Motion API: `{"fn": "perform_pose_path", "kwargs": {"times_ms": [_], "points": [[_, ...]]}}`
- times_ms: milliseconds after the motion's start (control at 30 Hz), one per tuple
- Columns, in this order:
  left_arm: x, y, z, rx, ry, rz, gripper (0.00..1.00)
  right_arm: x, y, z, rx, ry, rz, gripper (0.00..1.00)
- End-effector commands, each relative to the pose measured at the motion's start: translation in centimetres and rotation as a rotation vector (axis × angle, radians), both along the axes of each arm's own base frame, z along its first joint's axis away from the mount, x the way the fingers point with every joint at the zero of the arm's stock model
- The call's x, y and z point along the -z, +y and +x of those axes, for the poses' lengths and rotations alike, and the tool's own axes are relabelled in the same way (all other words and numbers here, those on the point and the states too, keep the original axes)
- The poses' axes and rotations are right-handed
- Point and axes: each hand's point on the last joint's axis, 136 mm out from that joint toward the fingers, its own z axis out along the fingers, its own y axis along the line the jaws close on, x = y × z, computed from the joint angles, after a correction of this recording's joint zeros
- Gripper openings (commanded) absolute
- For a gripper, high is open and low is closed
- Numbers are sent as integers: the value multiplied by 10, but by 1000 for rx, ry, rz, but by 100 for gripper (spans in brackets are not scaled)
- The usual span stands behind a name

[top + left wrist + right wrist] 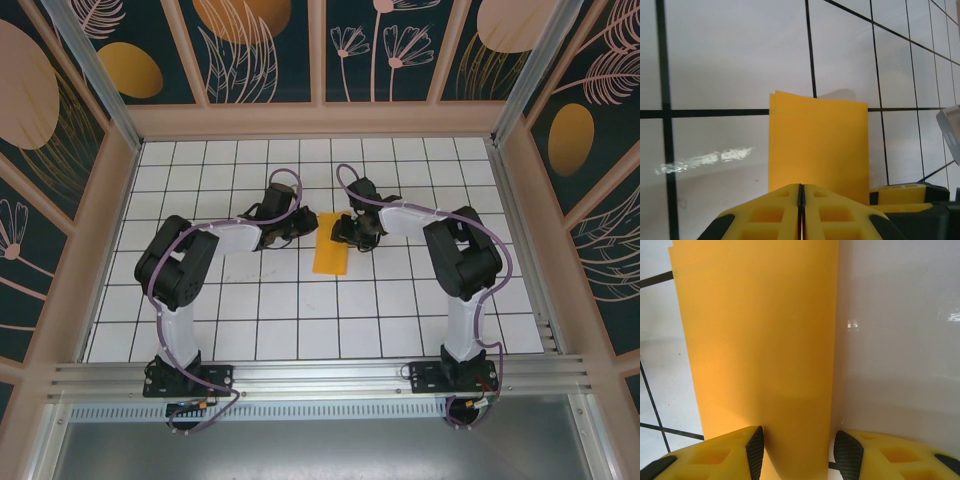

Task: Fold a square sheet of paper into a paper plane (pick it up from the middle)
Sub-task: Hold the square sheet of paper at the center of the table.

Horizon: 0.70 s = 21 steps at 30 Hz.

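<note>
Near the middle of the white gridded table: the square sheet of paper, folded into a narrow orange-yellow rectangle, long edges running away from the arm bases. At its far left corner, the left gripper. From the left wrist, the paper right in front of the left gripper, fingers pressed together with a hairline seam between them. Cannot tell whether any paper is caught in that seam. About midway along the right long edge, the right gripper. From the right wrist, the paper stretching away between the spread fingers of the right gripper, one dark pad over the paper, the other just beside the right long edge. Cannot tell whether the pads touch the paper.
</note>
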Motion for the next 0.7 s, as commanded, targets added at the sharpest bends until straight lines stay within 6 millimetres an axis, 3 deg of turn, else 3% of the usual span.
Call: {"fn": "perform_pose_path", "kwargs": {"times_ms": [0, 233, 667], "points": [[5, 14, 4, -55, 13, 19, 12, 97, -41, -39, -23, 156, -229, 50], [4, 12, 4, -46, 13, 5, 12, 101, -43, -40, -29, 162, -244, 51], [4, -15, -9, 104, 43, -111, 12, 105, -46, -40, -38, 164, -264, 50]]}}
